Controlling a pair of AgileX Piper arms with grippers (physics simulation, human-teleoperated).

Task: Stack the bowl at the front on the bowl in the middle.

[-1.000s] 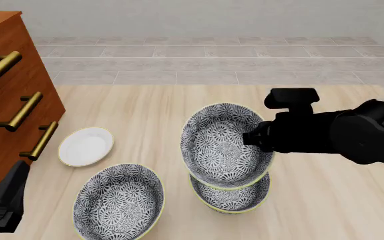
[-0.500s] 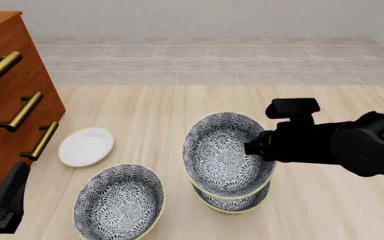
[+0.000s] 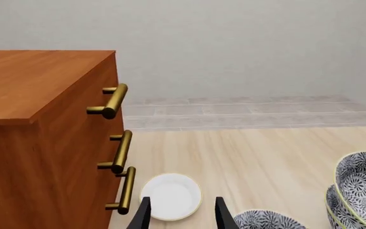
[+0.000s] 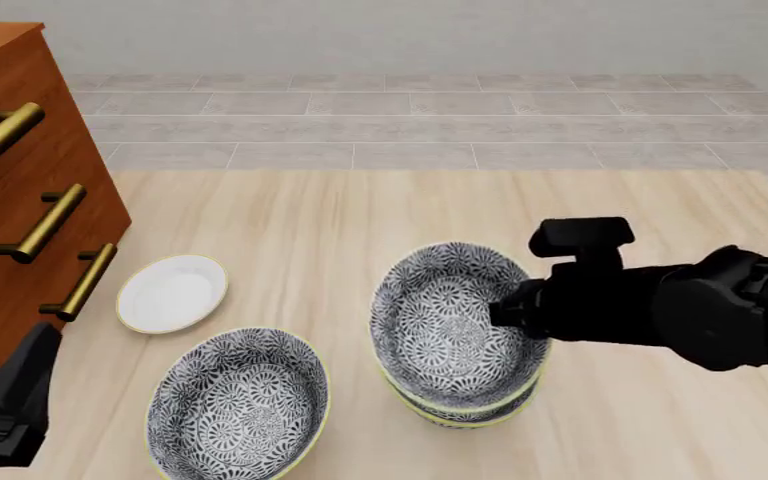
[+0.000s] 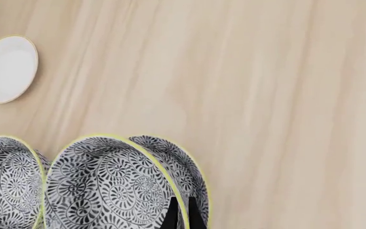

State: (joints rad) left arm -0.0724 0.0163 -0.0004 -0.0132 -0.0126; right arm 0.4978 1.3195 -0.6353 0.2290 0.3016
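My right gripper (image 4: pixel 507 305) is shut on the right rim of the bowl at the front (image 4: pixel 448 318), a floral grey-blue bowl with a pale yellow rim. That bowl sits low in the bowl in the middle (image 4: pixel 475 412), of which only a sliver shows beneath. In the right wrist view the fingertips (image 5: pixel 172 214) pinch the held bowl's (image 5: pixel 106 186) rim, and the lower bowl (image 5: pixel 177 160) shows just behind. My left gripper (image 3: pixel 181 219) stands open near the table's front left edge, holding nothing. In the left wrist view the stacked pair (image 3: pixel 361 179) shows at the edge.
A third floral bowl (image 4: pixel 237 405) stands at the front left. A small white plate (image 4: pixel 172 293) lies behind it, beside a wooden drawer cabinet (image 4: pixel 24 200) with brass handles. The left arm (image 4: pixel 11 405) rests at that cabinet's foot.
My right gripper has come down and slightly nearer with the bowl, which now sits deep in the lower bowl. The left arm has not moved.
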